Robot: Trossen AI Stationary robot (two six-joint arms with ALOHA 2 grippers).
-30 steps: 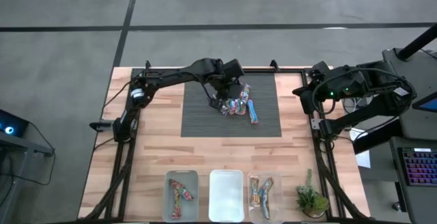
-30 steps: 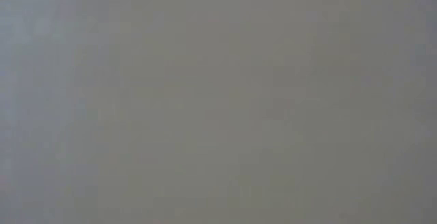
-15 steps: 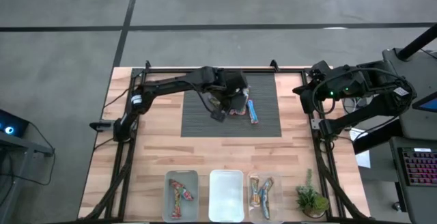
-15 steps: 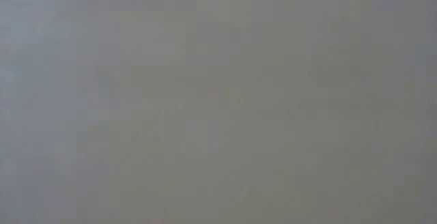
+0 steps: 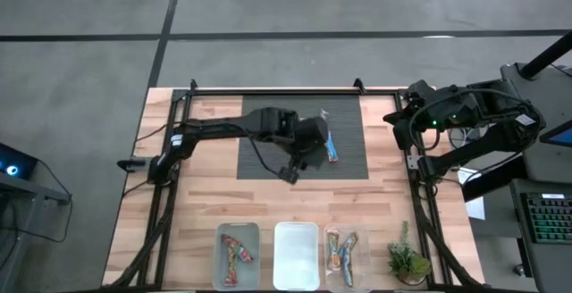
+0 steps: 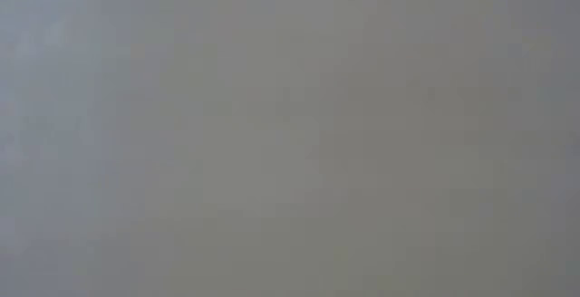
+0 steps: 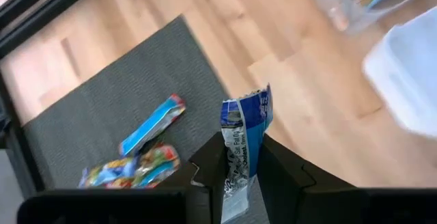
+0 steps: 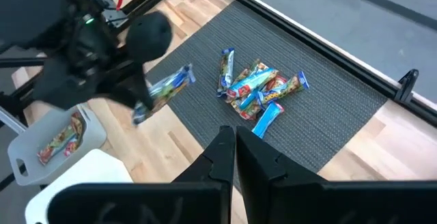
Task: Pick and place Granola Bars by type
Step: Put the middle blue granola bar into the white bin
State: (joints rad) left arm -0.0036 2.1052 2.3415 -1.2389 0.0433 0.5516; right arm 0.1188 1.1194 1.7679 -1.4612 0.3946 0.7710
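Observation:
My left gripper hangs over the near edge of the dark mat and is shut on a blue-wrapped granola bar, also visible in the right wrist view. A small pile of bars stays on the mat, with one blue bar lying flat beside it. My right gripper is shut on nothing and waits by the table's right edge. The low view is blank grey. My left gripper pinches the blue bar between its two fingers, which lie along its length. The bar's crimped free end sticks out past the fingertips. The bar is lifted clear of the mat and table.
Three bins stand at the table's near edge: the left one and the right one hold bars, while the middle one shows none. A small potted plant stands to their right. Bare wood lies between the mat and the bins.
My left gripper has risen from the pile with the blue bar and moved toward the table's near edge, past the mat's middle. The bar is now lifted clear; the other bars remain on the mat.

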